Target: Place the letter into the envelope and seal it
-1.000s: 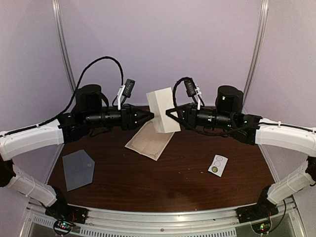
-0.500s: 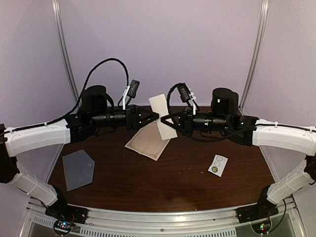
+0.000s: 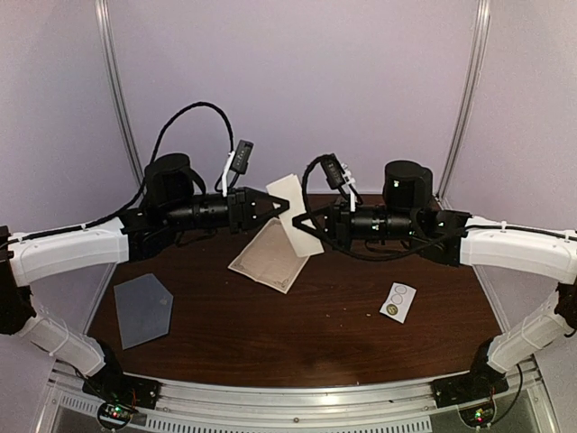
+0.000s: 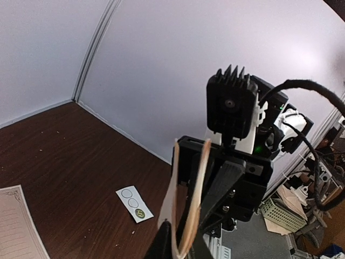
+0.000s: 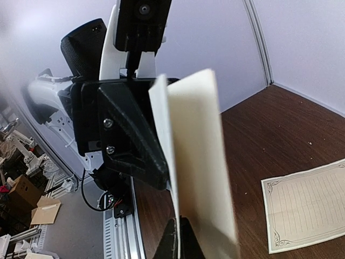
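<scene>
From overhead, the left claw (image 3: 281, 206) and the right claw (image 3: 299, 222) meet tip to tip above the 12 o'clock part of the bench (image 3: 315, 334). Each is closed on the folded letter (image 3: 288, 191), a cream sheet held up off the wood and tilted. Just below it, a lined sheet (image 3: 269, 259) lies flat. The envelope (image 3: 142, 309) lies flat at about 8 o'clock, flap open and pointing toward 1 o'clock, well apart from both claws. A small white sticker strip (image 3: 397, 301) rests at about 4 o'clock.

In the left wrist view, the left claw (image 4: 180, 245) pinches the letter's (image 4: 172, 210) lower edge. The sheet shows edge-on, its two leaves parting toward 12 o'clock, with the right arm's black claw body right behind it. The sticker strip (image 4: 135, 204) sits at 8 o'clock on the wood.

In the right wrist view, the right claw (image 5: 178, 240) is narrowed onto the letter's (image 5: 199, 162) bottom edge. The left arm's dark finger presses the sheet from 9 o'clock. The lined sheet (image 5: 307, 208) lies at 4 o'clock.
</scene>
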Robot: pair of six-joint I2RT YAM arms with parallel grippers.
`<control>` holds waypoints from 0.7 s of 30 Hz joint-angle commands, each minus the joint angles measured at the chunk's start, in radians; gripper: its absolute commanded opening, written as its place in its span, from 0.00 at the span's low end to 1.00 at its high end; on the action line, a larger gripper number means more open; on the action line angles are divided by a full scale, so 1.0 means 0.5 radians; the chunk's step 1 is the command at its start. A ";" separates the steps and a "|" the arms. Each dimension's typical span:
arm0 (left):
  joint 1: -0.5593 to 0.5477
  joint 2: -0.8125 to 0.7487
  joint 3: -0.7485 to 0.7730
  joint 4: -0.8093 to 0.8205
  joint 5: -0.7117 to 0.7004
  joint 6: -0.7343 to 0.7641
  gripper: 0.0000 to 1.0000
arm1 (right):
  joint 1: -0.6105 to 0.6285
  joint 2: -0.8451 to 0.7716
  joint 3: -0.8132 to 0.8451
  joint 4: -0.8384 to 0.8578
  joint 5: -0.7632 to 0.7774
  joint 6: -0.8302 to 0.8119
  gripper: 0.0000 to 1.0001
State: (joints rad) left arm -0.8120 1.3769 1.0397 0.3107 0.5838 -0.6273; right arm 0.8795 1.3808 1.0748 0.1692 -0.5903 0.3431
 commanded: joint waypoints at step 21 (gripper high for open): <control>-0.011 -0.156 0.069 -0.136 0.381 0.332 0.00 | -0.004 -0.078 0.054 -0.208 -0.139 -0.120 1.00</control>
State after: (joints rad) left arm -0.8127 1.3258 1.0401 0.2539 0.7082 -0.5110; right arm 0.8753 1.3121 1.0725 0.0753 -0.5320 0.2939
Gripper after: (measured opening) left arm 0.009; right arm 0.993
